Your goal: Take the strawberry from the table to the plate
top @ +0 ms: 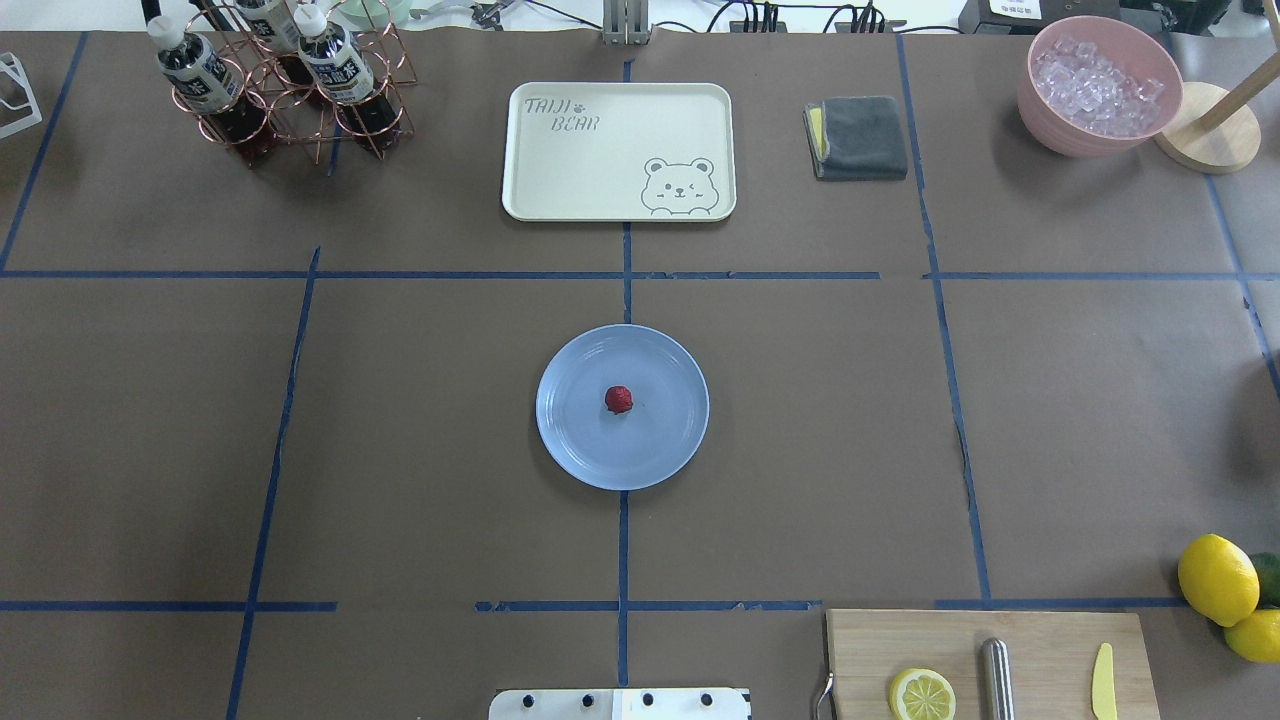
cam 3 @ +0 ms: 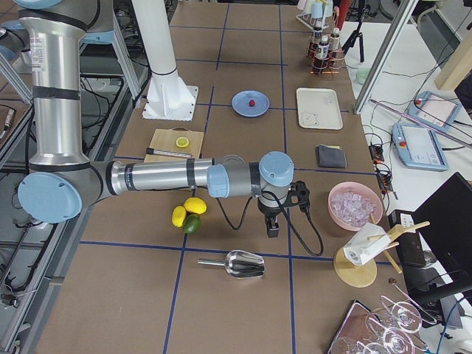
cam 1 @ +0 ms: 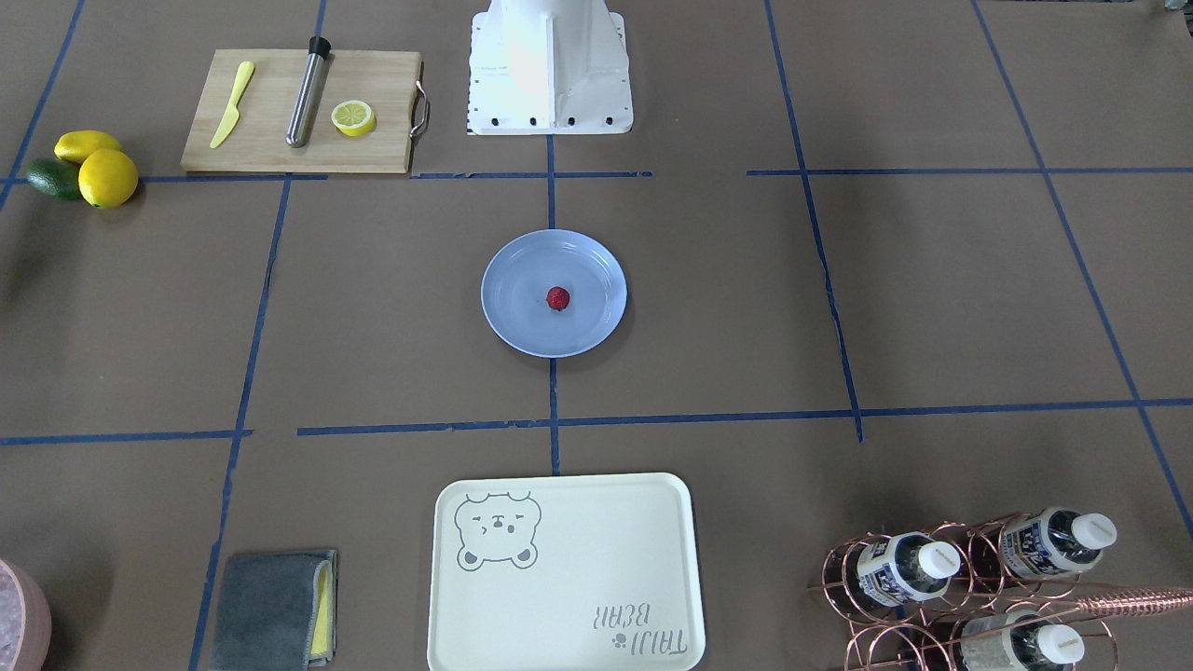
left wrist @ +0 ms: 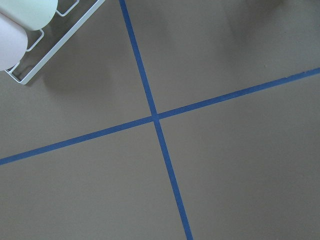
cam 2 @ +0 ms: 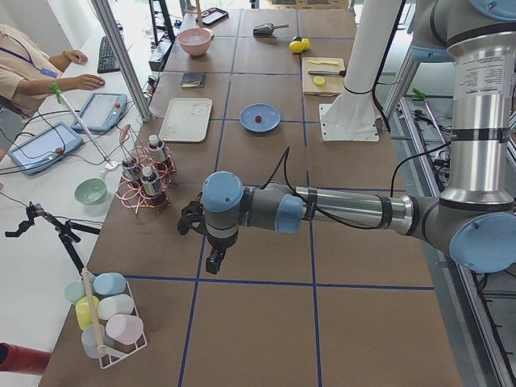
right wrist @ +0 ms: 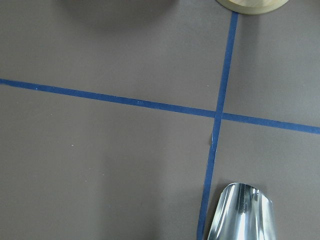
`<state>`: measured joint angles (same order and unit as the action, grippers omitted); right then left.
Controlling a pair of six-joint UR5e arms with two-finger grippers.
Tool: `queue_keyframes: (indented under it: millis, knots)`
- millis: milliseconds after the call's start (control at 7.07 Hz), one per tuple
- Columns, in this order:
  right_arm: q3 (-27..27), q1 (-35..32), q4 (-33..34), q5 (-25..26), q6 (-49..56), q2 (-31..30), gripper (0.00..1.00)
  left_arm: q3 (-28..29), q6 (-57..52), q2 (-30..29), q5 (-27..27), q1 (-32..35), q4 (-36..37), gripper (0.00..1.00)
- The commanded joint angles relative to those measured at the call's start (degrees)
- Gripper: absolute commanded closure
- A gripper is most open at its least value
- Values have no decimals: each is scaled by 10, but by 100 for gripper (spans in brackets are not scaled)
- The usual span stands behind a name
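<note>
The small dark-red strawberry [cam 1: 557, 298] [top: 618, 399] lies near the middle of the light-blue plate [cam 1: 518, 276] [top: 578, 442], at the centre of the brown taped table [cam 1: 746, 308]. Neither arm reaches into the overhead or front views. My left gripper [cam 2: 214, 262] hangs far from the plate, over bare table beyond the bottle rack. My right gripper [cam 3: 272, 229] hangs at the opposite end, between the lemons and the ice bowl. I cannot tell whether either one is open or shut. Both wrist views show brown paper, blue tape lines and parts of nearby things, no fingers.
A wooden board [top: 1040, 650] carries a lemon half [top: 922, 694], a metal muddler and a yellow knife. Lemons [top: 1217, 579], a bear-print tray [top: 618, 150], a bottle rack [top: 290, 80], a grey cloth [top: 860, 136], an ice bowl [top: 1098, 85] and a metal scoop [cam 3: 244, 263] ring the table. A person's hands [cam 2: 85, 81] rest on a side desk.
</note>
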<state>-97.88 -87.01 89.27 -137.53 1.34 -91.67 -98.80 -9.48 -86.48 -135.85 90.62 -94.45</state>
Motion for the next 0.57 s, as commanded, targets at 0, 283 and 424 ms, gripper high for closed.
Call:
queue_keyframes:
  millis: [0,283,424]
  knots:
    - [4,0,-10,6,2,0,0,2,3,0,-2,0,0,0]
    - [7,0,-17,5,0,0,0,4,3,-1,-3,-3,-1,0]
    - [7,0,-12,1,0,5,0,2,4,-2,-7,-10,1,0]
